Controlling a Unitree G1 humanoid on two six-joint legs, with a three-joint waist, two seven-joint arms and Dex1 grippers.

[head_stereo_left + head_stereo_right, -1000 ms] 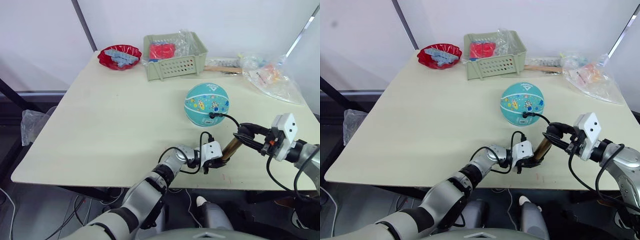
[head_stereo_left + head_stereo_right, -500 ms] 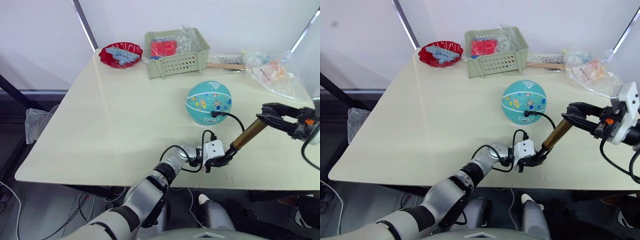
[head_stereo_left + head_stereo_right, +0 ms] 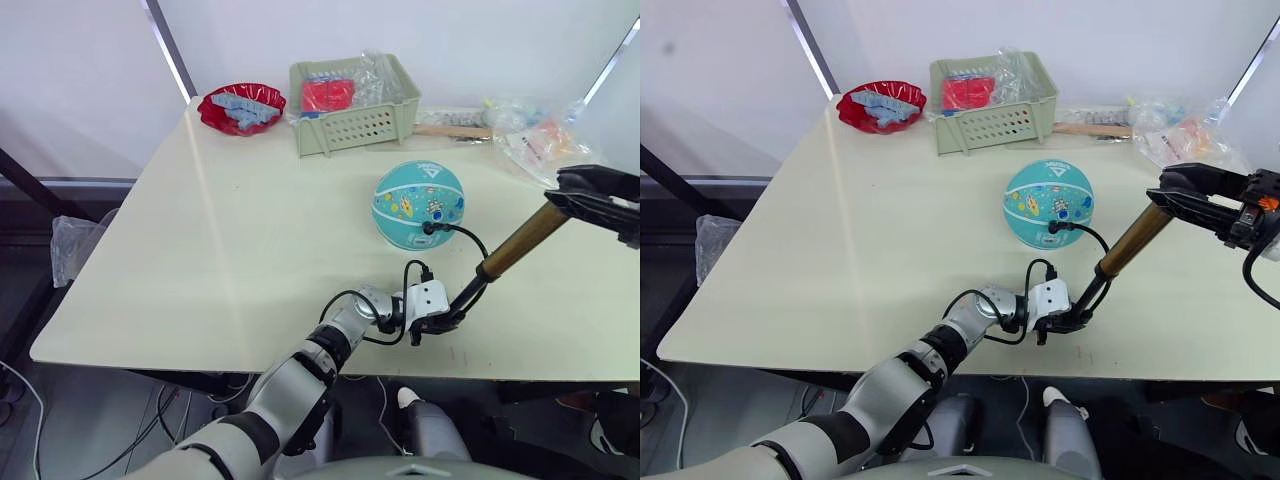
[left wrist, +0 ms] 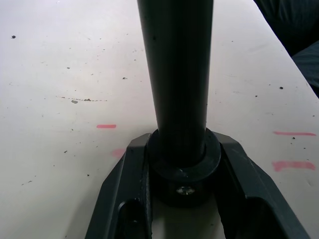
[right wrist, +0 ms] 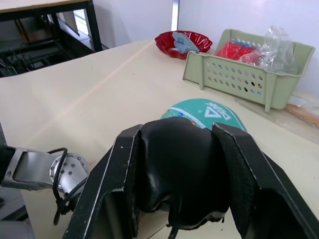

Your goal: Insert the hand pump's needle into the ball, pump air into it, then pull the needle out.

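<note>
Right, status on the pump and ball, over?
Left gripper clamps hand pump base; right gripper grips its handle, raised. Hose runs to the ball. Nothing blocking.

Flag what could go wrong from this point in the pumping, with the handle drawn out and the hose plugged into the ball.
1. The hand pump stands nearly upright, its base clamped by the left gripper near the table's front edge; a hard push by the right gripper might skid it.
2. The ball lies loose, held by nothing. If it rolls, the hose could tug the needle out.
</note>
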